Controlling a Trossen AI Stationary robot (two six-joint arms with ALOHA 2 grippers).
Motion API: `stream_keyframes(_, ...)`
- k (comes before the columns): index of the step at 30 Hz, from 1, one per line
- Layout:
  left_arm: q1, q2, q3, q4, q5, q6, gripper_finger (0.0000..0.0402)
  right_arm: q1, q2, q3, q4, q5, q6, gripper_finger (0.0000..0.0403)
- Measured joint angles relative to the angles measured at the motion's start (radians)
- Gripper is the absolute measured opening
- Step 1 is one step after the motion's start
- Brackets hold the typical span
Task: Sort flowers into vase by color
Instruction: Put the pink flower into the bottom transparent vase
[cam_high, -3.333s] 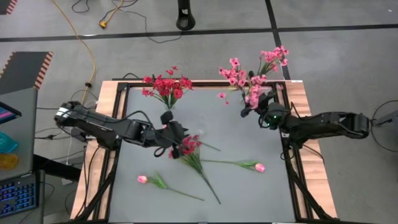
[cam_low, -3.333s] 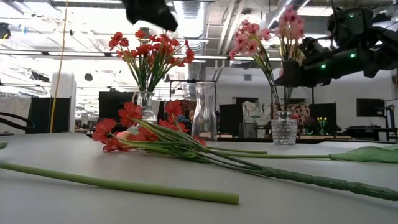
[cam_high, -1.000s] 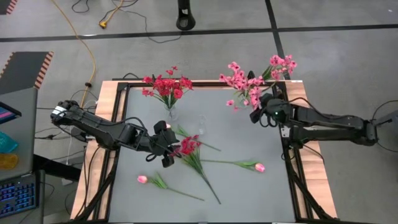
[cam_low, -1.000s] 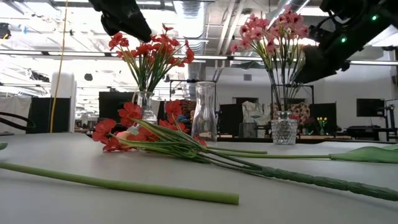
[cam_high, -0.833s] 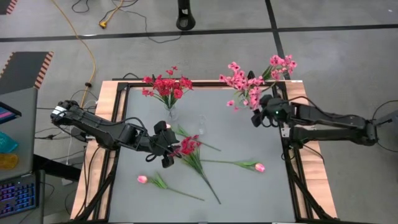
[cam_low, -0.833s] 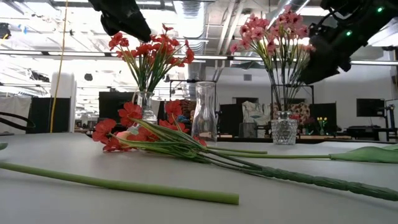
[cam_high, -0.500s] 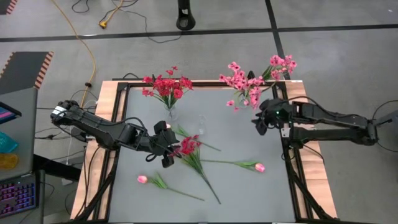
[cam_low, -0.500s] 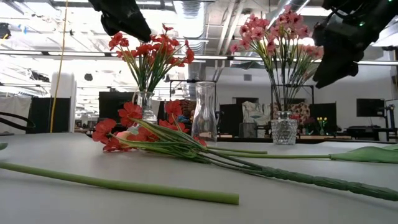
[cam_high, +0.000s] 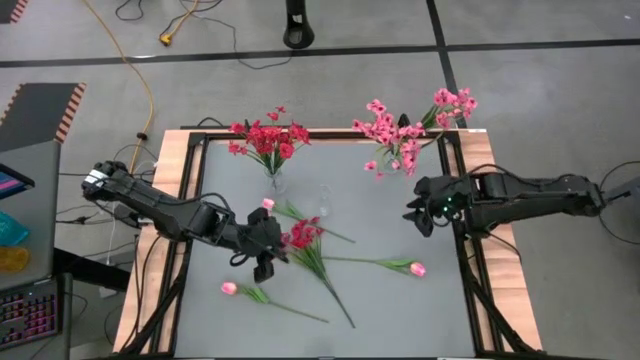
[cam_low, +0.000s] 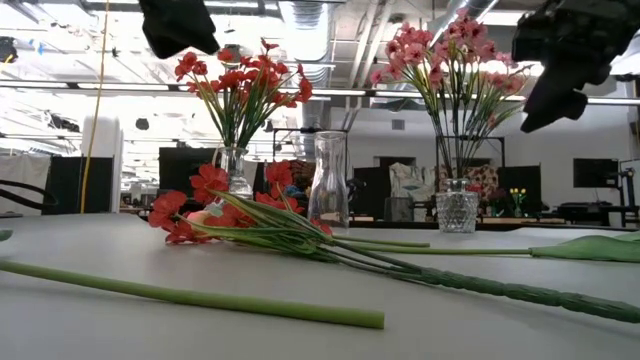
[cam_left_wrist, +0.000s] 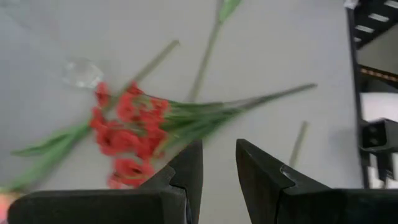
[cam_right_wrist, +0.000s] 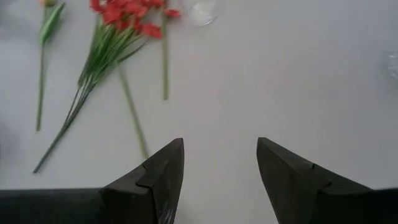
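Right hand (cam_high: 418, 215), spread and empty, has backed off the pink sprays (cam_high: 405, 135) now in their vase; red bunch (cam_high: 300, 236) remains on tabletop (cam_high: 380, 300).

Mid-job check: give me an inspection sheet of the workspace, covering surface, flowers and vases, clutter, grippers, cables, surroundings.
Surface: grey table with wood edges, dark frame.
Job's things: red flowers stand in the left vase; pink sprays stand in the right vase; middle vase is empty. Lying flat: red bunch and three pale tulips.
Clutter: nothing seen.
Grippers: left gripper hovers by the red bunch, fingers slightly apart, empty; right gripper is below the pink sprays, open, empty.
Cables: yellow cord and dark leads on the floor.
Surroundings: desk with keyboard at left; black stand base beyond the table.
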Motion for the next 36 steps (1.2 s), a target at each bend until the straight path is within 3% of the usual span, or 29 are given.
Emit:
stream_keyframes(7,-0.105,0.002,0.0,-0.006,0.013,-0.13,0.0083,0.098,0.001,0.0,0.05,0.009,0.003,0.0228)
stream_keyframes(12,-0.167,0.002,0.0,-0.007,0.105,-0.265,0.0083,0.165,0.03,0.0,0.176,0.009,0.002,0.0228)
stream_keyframes(19,-0.23,0.002,0.0,-0.063,0.129,-0.5,0.0086,0.252,0.129,0.0,0.332,0.009,-0.001,0.0228)
stream_keyframes(24,-0.251,0.002,0.0,-0.099,0.143,-0.619,0.0116,0.293,0.22,0.0,0.417,0.01,-0.008,0.0228)
stream_keyframes(27,-0.255,0.002,0.0,-0.105,0.135,-0.616,0.0145,0.306,0.274,0.0,0.477,0.01,-0.008,0.0228)
stream_keyframes(30,-0.256,0.002,0.0,-0.118,0.111,-0.498,0.0169,0.316,0.327,0.0,0.536,0.01,-0.01,0.0228)
stream_keyframes(36,-0.269,0.042,0.0,-0.155,0.08,-0.289,0.0178,0.319,0.421,0.0,0.616,0.01,-0.016,0.0228)
